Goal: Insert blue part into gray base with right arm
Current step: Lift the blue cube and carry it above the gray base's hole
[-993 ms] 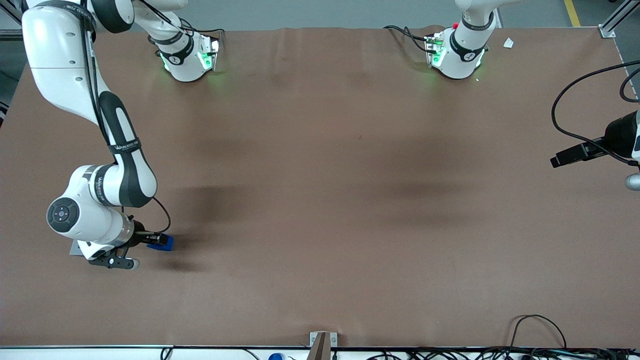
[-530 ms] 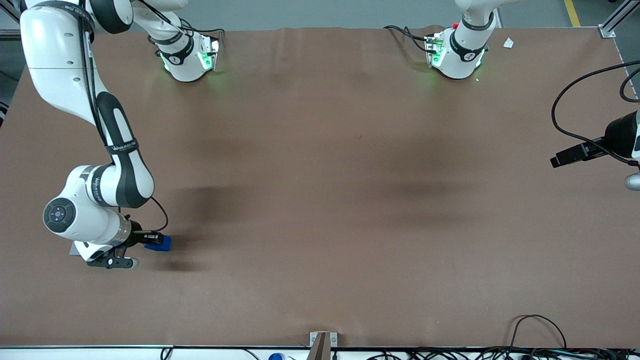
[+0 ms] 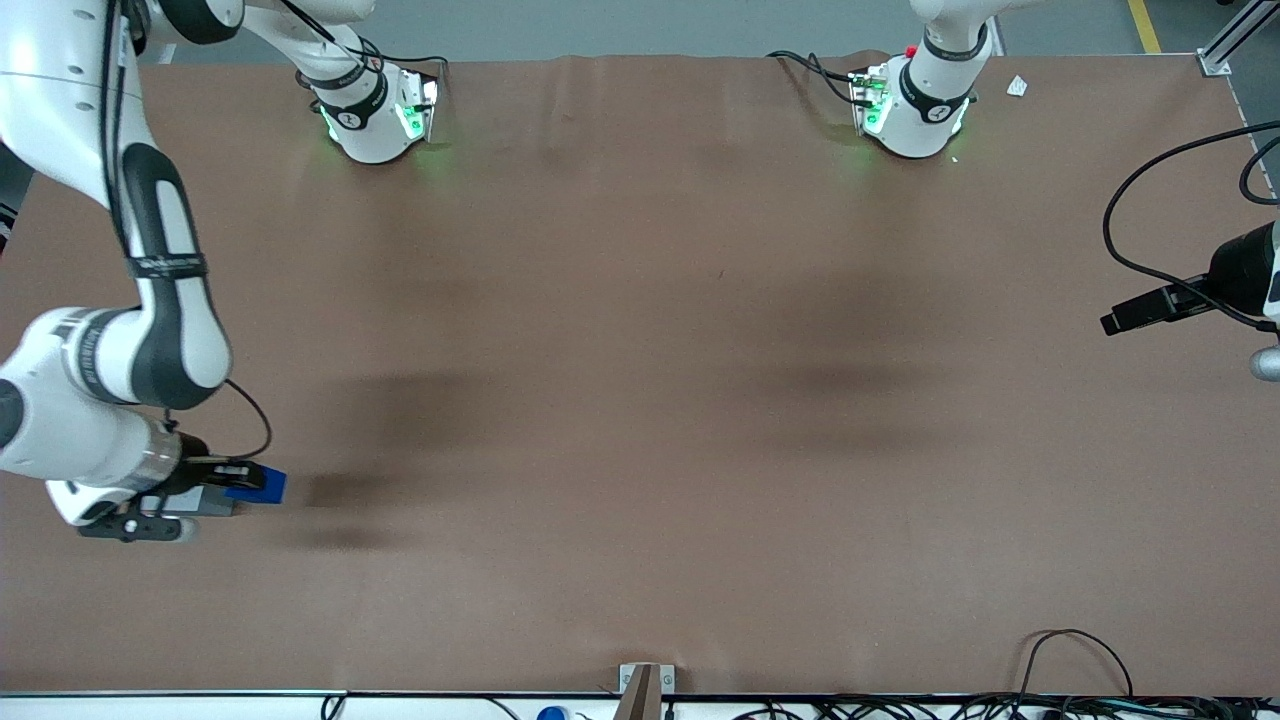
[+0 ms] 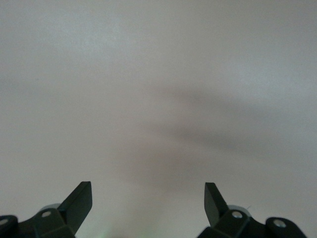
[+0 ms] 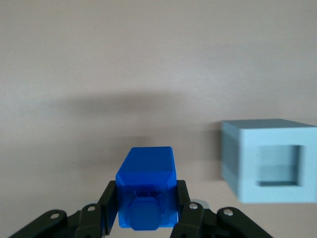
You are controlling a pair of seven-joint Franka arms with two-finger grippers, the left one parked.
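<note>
Blue part [image 5: 146,187], one, clamped in gripper [image 5: 146,208] beside one gray base [image 5: 270,159].

Blue part [image 5: 146,184] (clamped in tool [image 5: 147,208]) beside gray base [image 5: 270,159].

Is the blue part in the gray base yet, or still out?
Out. The gripper is shut on the blue part, held above the table beside the gray base, whose square recess shows empty.

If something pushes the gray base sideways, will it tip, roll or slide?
The gray base looks squat and flat-sided, so it probably slides, not rolls or tips. Its hollow recess suggests light weight. The end effector holds the blue part beside it, apart.
</note>
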